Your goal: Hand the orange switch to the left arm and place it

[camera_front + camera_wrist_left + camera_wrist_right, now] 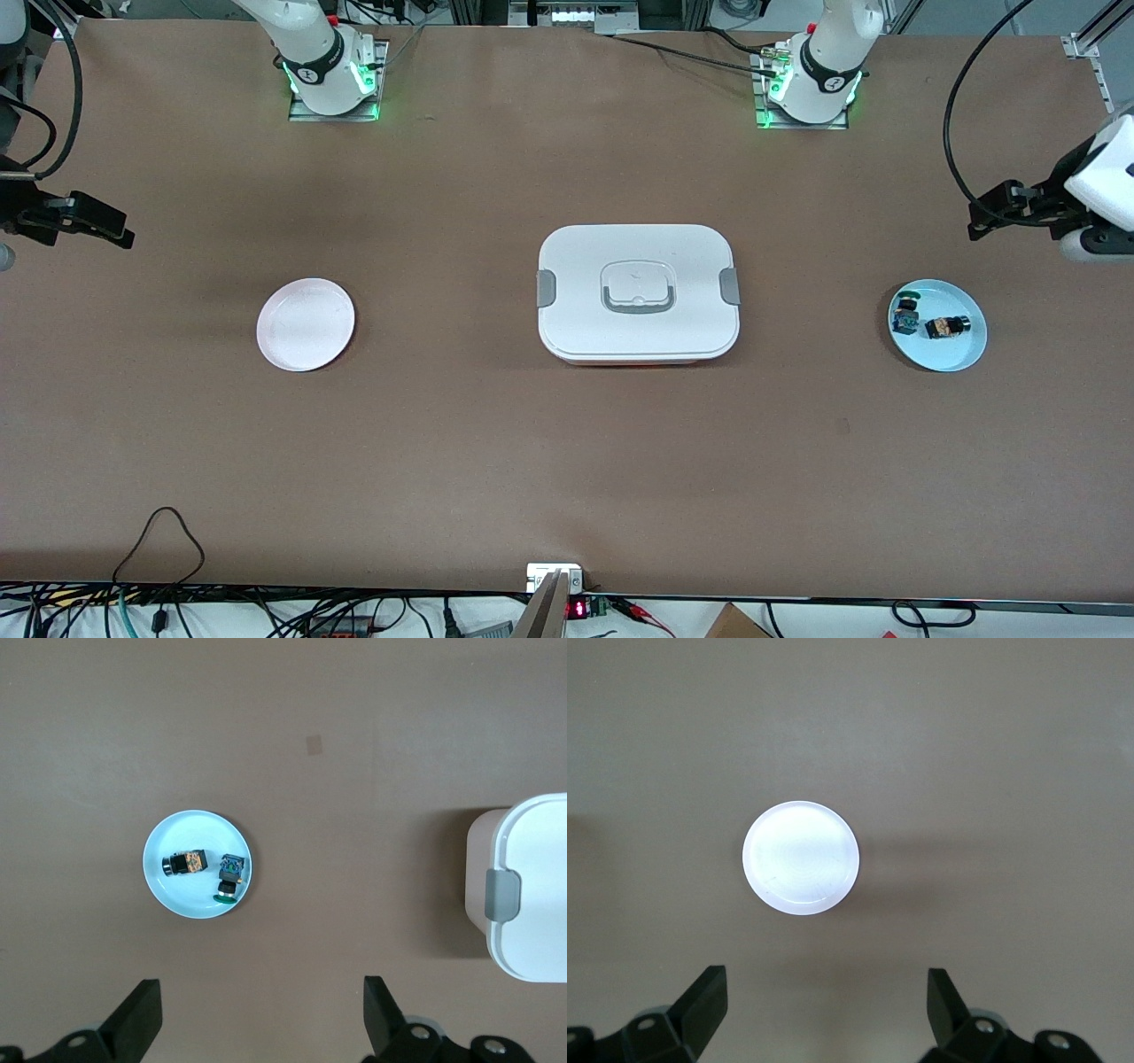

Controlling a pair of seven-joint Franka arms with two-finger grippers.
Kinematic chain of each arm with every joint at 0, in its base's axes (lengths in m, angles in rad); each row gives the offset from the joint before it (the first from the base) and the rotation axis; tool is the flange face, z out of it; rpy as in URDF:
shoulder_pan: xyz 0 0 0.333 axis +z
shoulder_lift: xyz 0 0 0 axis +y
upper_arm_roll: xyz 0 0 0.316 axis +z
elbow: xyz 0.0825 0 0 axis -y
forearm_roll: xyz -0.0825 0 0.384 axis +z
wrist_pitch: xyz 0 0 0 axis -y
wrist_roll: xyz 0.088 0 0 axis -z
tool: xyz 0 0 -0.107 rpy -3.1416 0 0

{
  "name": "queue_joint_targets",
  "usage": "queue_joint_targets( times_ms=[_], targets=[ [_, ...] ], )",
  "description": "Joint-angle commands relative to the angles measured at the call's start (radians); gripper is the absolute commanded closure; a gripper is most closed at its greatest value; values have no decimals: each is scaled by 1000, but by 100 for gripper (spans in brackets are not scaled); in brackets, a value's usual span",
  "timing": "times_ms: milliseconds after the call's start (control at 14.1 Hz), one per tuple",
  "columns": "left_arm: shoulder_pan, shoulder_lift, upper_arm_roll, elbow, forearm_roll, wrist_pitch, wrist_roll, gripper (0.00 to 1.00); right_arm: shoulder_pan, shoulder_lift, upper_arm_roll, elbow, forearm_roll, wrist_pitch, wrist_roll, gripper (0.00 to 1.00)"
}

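Note:
The orange switch lies on its side on a light blue plate at the left arm's end of the table, beside a small blue and green switch. In the left wrist view the orange switch and the plate show too. My left gripper hangs open and empty over bare table close to that plate. My right gripper hangs open and empty over bare table at the right arm's end. The white box stands mid-table, lid on.
An empty white plate lies toward the right arm's end; it also shows in the right wrist view. The box's corner with a grey clip shows in the left wrist view. Cables run along the table's near edge.

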Motion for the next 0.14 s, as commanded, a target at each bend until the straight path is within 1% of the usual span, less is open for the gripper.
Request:
queue_joint_targets(
  times_ms=[0, 71],
  targets=[
    [-31, -44, 23, -57, -23, 31, -13, 0, -13, -9, 12, 7, 3, -17, 0, 0],
    [-31, -44, 24, -57, -25, 30, -15, 0, -13, -9, 12, 7, 3, -17, 0, 0]
  ],
)
